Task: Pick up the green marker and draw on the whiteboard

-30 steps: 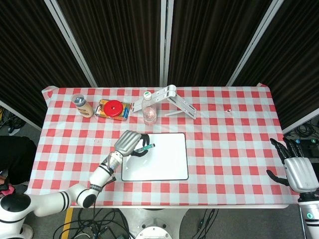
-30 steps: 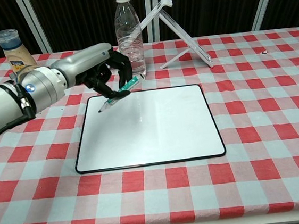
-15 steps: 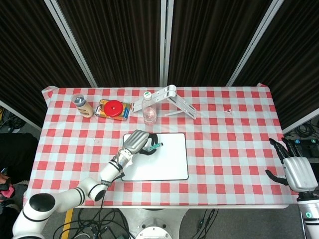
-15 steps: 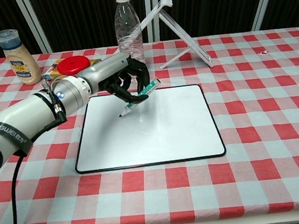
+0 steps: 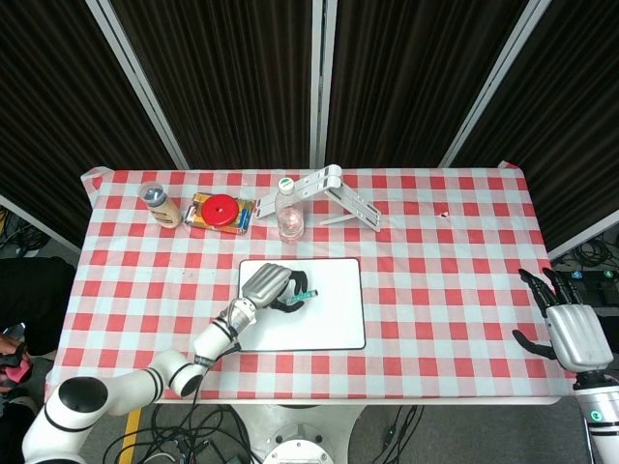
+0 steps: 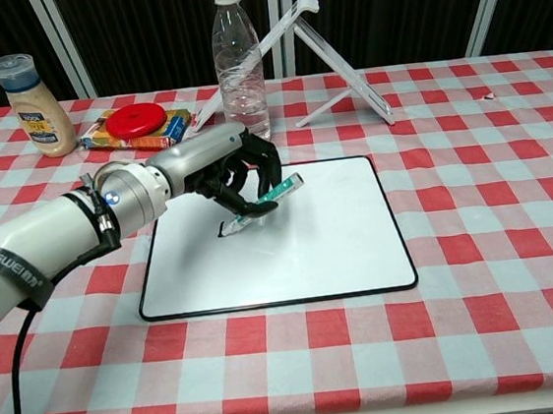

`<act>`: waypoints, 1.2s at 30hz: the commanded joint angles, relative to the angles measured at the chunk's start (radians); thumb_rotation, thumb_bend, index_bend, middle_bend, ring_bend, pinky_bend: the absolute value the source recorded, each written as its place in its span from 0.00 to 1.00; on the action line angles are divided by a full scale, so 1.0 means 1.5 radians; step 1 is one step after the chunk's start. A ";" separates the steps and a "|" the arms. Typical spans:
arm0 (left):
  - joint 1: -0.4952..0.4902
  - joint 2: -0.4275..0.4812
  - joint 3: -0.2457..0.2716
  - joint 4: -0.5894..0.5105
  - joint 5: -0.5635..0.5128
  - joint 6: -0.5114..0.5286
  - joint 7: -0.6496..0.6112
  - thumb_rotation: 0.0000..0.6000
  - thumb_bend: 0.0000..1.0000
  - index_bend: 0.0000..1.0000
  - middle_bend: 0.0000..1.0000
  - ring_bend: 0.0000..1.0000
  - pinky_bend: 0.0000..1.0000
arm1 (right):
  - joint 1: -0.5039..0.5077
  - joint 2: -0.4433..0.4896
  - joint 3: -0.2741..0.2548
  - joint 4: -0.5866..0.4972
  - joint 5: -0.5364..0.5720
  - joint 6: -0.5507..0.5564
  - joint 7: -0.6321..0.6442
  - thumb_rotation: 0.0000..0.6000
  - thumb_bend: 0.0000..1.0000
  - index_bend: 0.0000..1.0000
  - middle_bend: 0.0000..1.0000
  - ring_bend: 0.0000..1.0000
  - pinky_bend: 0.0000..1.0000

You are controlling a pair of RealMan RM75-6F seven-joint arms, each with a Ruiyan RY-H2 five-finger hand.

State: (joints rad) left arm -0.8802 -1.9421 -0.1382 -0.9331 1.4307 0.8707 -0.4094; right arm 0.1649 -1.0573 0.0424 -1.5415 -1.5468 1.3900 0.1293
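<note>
Gripping the green marker (image 6: 261, 203), the left hand (image 6: 225, 173) has slid down from the whiteboard's (image 6: 340, 250) upper left toward its middle, tip now seemingly touching, so drawing looks underway.

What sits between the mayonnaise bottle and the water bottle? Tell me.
A red disc on a flat yellow box lies between the mayonnaise bottle and water bottle, clearest in the chest view.

table (image 5: 464, 290) | whiteboard (image 6: 301, 254) | bottle (image 6: 239, 63) | jar (image 6: 29, 94) | stand (image 6: 329, 43)
</note>
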 commanded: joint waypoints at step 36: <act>0.000 -0.013 -0.036 -0.028 -0.057 -0.030 0.073 1.00 0.42 0.56 0.57 0.70 0.91 | -0.005 0.004 -0.002 0.012 0.007 0.003 0.012 1.00 0.13 0.00 0.18 0.00 0.01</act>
State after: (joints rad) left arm -0.8796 -1.9601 -0.1930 -0.9758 1.3442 0.8274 -0.2988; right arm 0.1571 -1.0518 0.0397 -1.5242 -1.5366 1.3943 0.1478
